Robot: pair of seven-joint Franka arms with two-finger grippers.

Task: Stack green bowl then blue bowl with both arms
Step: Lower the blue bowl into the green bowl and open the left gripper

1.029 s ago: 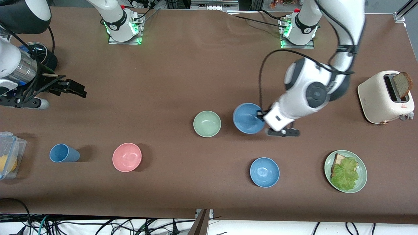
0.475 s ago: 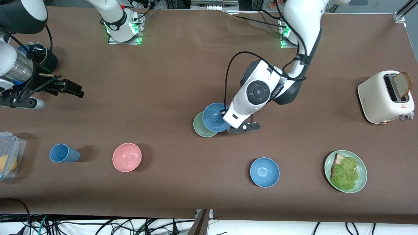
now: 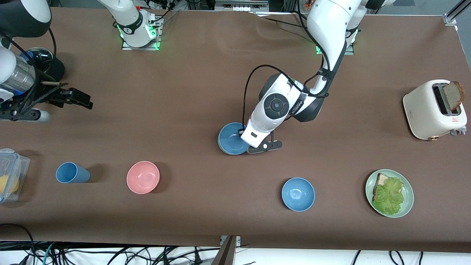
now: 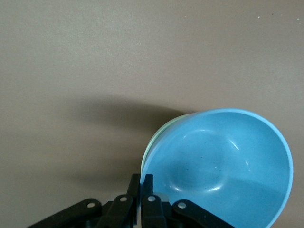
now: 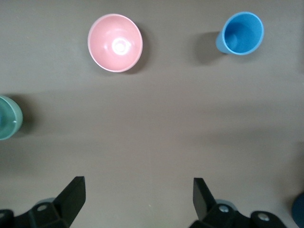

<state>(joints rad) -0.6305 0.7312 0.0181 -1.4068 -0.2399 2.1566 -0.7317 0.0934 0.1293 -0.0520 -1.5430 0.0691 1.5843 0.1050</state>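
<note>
- the left claw (image 3: 245,137) pinches the rim of the blue bowl (image 3: 231,138), its fingers (image 4: 142,199) pressed together on the rim.
- the blue bowl sits in the green bowl (image 4: 153,142), near the middle of the counter (image 3: 191,95); only a sliver of green rim shows.
- a second blue bowl (image 3: 298,194) lies at about 4 o'clock from the stack, nearer the front camera.
- the right claw (image 5: 137,195) waits spread wide over the counter at the right arm's end.
- the pink bowl (image 3: 143,177) sits at about 8 o'clock from the stack.
</note>
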